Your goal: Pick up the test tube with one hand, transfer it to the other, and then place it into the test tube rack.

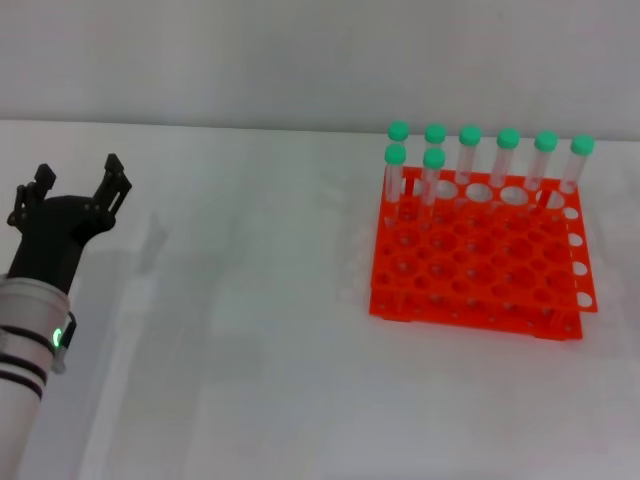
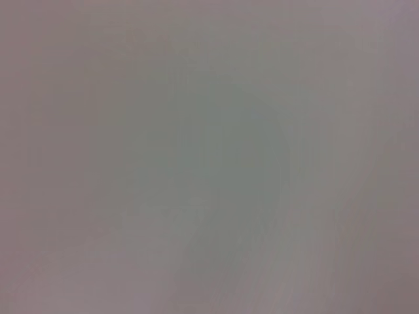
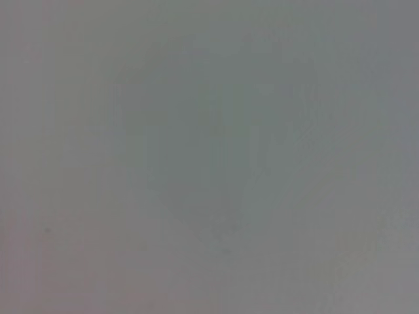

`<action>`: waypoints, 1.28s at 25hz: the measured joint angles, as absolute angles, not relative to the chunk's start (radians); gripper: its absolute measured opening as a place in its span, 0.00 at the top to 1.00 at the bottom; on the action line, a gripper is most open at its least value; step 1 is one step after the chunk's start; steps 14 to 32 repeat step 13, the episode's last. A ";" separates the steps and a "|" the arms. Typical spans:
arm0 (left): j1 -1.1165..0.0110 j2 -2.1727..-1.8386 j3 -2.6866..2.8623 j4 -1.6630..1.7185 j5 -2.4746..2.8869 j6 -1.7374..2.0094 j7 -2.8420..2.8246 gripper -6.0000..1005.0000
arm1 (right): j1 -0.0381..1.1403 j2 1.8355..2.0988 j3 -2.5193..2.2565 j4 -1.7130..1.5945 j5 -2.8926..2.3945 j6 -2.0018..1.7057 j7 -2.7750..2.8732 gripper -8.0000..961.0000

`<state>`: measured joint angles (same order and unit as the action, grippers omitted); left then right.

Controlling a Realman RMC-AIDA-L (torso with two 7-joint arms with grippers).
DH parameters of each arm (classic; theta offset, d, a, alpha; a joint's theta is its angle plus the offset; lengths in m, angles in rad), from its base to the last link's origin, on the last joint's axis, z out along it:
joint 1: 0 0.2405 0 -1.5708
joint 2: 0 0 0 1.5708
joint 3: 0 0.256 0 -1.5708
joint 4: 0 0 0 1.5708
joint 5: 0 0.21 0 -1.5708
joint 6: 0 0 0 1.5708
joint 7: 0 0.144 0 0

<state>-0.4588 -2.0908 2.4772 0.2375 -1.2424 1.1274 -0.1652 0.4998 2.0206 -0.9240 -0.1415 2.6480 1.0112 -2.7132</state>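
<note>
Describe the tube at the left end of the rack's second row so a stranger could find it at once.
Start at the orange rack on the right of the white table. Six green-capped tubes stand along its far row, and two more stand one row nearer. The tube you want is the left one of that nearer pair, at the rack's left edge.

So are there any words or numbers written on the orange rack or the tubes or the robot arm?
None can be read.
Orange test tube rack: no letters or numbers show.
Green-capped tubes: no labels show.
Left gripper, open above the table: no writing, only a green light on the arm.
Both wrist views: plain grey, no text.
</note>
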 joint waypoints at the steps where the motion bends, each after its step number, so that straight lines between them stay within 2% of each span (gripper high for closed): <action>1: -0.470 -2.091 2.469 0.232 -1.249 1.115 -0.173 0.12 | 0.505 2.021 -0.911 -0.141 2.648 1.006 -2.722 0.17; 13: -0.543 -2.087 2.394 0.194 -1.252 1.071 -0.197 0.12 | 0.575 2.019 -0.856 -0.143 2.649 0.934 -2.743 0.17; 32: -0.543 -2.087 2.394 0.194 -1.252 1.071 -0.197 0.12 | 0.575 2.019 -0.856 -0.143 2.649 0.934 -2.743 0.17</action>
